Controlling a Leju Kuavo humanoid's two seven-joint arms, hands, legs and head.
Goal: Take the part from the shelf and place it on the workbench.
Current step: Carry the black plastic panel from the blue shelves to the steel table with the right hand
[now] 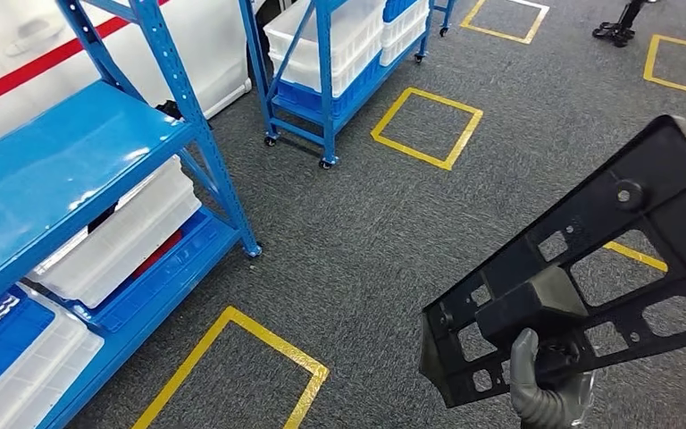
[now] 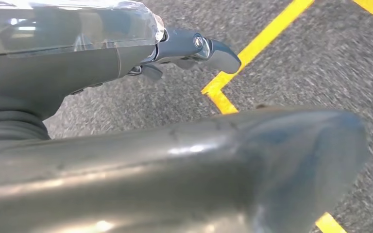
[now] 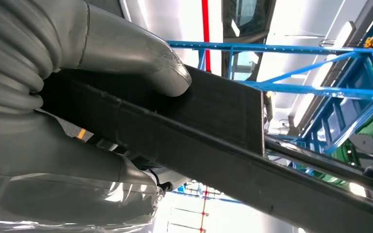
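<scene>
Right robot hand (image 1: 549,380) has the black part (image 1: 589,259) clamped by one long edge, up over the carpet and off the blue shelf (image 1: 71,170), probably for carrying; left robot hand (image 2: 194,48) hangs loose, empty.

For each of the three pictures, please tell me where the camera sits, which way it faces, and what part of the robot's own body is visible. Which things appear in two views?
Head view: high on the body, facing forward and down at grey carpet, blue shelf and black part held by right hand.
Left wrist view: behind left hand, facing the carpet and a yellow floor line.
Right wrist view: behind right hand, facing along the part toward blue shelving.
Shared: head and right wrist views show the part and right hand.
</scene>
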